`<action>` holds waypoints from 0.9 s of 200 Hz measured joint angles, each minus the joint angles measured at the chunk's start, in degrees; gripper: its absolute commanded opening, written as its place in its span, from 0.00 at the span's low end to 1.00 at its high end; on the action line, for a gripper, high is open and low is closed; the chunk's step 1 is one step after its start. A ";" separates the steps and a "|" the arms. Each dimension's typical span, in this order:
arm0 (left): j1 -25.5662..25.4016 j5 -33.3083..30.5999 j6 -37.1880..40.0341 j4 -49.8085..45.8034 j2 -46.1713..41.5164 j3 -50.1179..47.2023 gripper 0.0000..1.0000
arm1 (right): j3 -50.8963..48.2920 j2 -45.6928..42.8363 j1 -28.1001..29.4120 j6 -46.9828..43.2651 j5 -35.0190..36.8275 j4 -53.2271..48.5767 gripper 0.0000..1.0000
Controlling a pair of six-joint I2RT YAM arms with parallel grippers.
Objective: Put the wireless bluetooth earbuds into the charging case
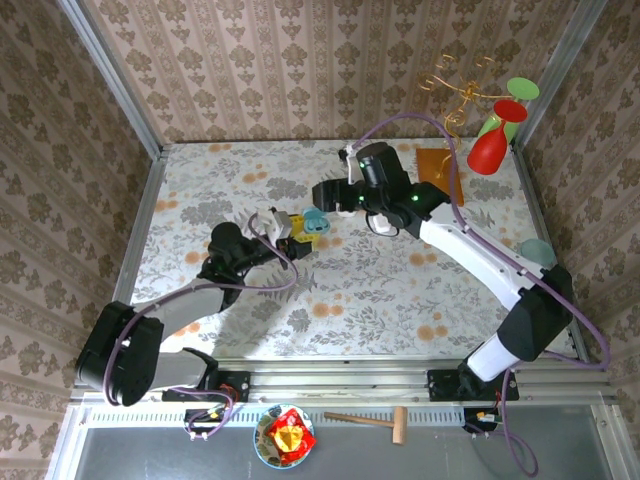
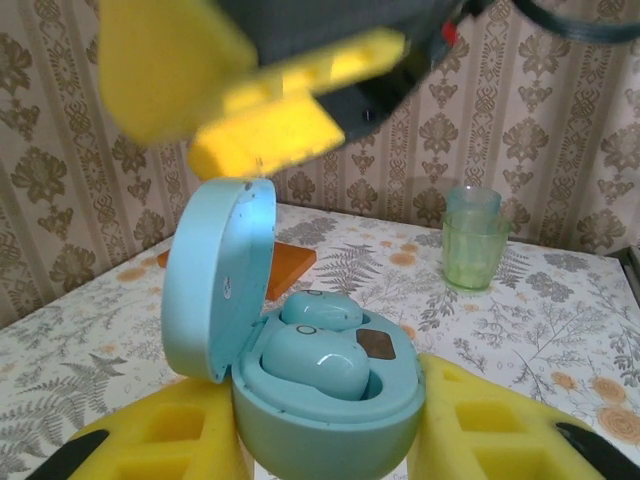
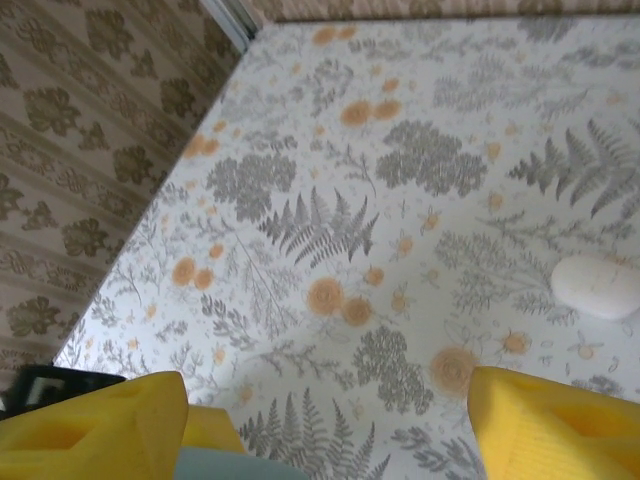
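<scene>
A light blue charging case (image 2: 330, 420) stands with its lid (image 2: 215, 280) hinged open to the left. Two pale blue earbuds (image 2: 315, 362) (image 2: 320, 310) lie side by side in its wells. My left gripper (image 2: 330, 445) is shut on the case, a yellow finger pressed against each side. In the top view this gripper (image 1: 298, 228) holds the case (image 1: 315, 225) at mid-table. My right gripper (image 3: 320, 440) hovers just above it, open, with nothing between its yellow fingers (image 3: 100, 425). Those fingers (image 2: 270, 140) appear blurred over the lid in the left wrist view.
A white pebble-shaped case (image 3: 598, 285) lies on the floral tablecloth. A green cup, a teal cup and a flat orange mat (image 1: 440, 165) sit toward the back right. Red and green cups (image 1: 497, 140) hang on a wire stand. A bowl (image 1: 284, 437) and a wooden mallet (image 1: 370, 420) lie below the table's near edge.
</scene>
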 measured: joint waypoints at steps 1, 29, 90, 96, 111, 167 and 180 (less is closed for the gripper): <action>0.00 -0.11 0.00 0.00 -0.09 -0.02 0.27 | 0.00 0.04 0.00 0.00 -0.07 -0.07 0.78; 0.02 -1.62 -0.02 -0.09 -0.66 -0.81 0.27 | -0.98 -0.17 -0.07 0.15 -2.01 -1.09 0.79; 0.04 -2.86 -0.37 3.56 -0.63 -0.83 0.27 | -11.76 -6.95 -1.79 7.87 -10.49 4.83 0.81; 0.04 -2.89 -0.55 4.13 -0.63 -0.83 0.27 | -13.22 -7.63 -2.60 10.19 -12.04 6.80 0.81; 0.04 -3.23 -1.16 5.70 -0.63 -0.83 0.27 | -17.03 -8.76 -4.79 16.52 -16.04 13.31 0.81; 0.04 -5.55 -3.78 10.03 -0.63 -0.83 0.27 | -26.71 -8.17 -7.28 39.19 -26.99 37.53 0.75; 0.04 -5.70 -4.09 10.45 -0.63 -0.81 0.27 | -27.45 -7.61 -7.13 42.84 -28.55 42.45 0.73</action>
